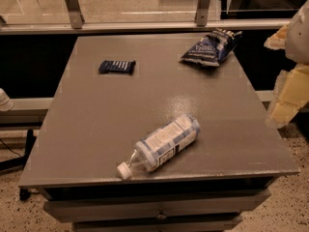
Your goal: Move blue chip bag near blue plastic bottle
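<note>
The blue chip bag [211,47] is a crumpled navy foil bag with white lettering, lying at the far right corner of the grey table [96,110]. The blue plastic bottle [161,144] lies on its side near the table's front edge, its white cap pointing front-left. The bag and bottle are far apart. My gripper [290,93] shows as a pale, blurred shape at the right edge of the view, beyond the table's right side, to the right of and nearer than the bag, holding nothing that I can see.
A small flat dark-blue candy bar [117,66] lies at the far left of the table. A metal railing [145,25] runs behind the table. Drawers [159,211] sit below the front edge. The floor is speckled.
</note>
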Robot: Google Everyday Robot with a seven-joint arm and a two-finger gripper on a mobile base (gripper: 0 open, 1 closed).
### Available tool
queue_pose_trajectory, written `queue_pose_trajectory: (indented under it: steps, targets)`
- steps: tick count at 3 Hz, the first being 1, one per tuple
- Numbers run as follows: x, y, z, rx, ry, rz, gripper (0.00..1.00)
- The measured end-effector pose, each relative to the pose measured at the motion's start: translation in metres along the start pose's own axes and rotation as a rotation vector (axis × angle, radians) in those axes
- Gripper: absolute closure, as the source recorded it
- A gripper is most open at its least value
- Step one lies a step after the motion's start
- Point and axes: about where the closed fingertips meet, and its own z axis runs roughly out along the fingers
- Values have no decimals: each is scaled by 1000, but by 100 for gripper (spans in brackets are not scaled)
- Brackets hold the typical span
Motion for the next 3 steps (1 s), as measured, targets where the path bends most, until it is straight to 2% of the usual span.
queue_pose_trajectory:
  steps: [1, 2, 3]
  targets:
    - [0, 0, 0, 0, 0, 0, 0]
    - [-10, -8, 7, 22, -34, -26, 0]
    - [-31, -32, 25, 66, -100, -61, 0]
